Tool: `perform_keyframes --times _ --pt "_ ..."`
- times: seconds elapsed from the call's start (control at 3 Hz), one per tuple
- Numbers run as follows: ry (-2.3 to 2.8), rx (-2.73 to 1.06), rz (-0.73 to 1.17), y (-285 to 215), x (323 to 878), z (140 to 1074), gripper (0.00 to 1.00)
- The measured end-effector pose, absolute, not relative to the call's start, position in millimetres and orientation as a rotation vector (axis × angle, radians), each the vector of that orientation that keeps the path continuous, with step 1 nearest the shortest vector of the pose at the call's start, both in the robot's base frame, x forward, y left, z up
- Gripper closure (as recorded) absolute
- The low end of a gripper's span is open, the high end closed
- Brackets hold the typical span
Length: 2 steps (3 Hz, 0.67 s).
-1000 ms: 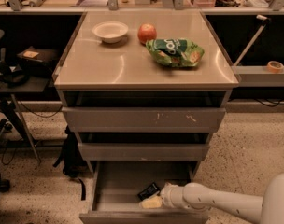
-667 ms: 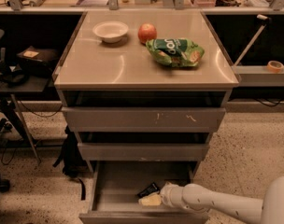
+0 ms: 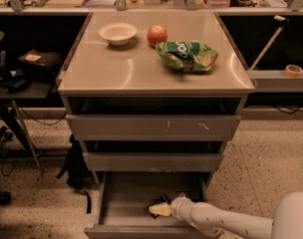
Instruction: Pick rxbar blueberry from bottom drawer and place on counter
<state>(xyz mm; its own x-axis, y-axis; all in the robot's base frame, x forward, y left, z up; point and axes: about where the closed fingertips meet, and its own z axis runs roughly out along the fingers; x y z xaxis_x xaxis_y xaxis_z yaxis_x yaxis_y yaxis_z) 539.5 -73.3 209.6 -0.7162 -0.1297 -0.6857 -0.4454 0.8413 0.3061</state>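
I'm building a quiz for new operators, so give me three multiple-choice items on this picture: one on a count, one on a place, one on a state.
1. How many things lie on the counter?
A. one
B. three
C. five

2. Where is the gripper?
A. above the counter
B. at the middle drawer's front
C. inside the bottom drawer

3. How does the bottom drawer stand?
A. pulled open
B. pushed shut
C. lifted out onto the floor

Answers:
1 B: a bowl, an apple and a green bag sit there.
2 C: it is low in the drawer, right at the rxbar blueberry.
3 A: its bare floor is in view.
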Motion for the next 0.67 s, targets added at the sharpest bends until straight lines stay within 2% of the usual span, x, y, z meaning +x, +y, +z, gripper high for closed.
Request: perform_keyframes --times 0.33,0.67 --pt "2.334 -0.417 0.603 -73 540 210 0.0" --pt "2.315 -0.497 0.595 -51 532 191 0.0"
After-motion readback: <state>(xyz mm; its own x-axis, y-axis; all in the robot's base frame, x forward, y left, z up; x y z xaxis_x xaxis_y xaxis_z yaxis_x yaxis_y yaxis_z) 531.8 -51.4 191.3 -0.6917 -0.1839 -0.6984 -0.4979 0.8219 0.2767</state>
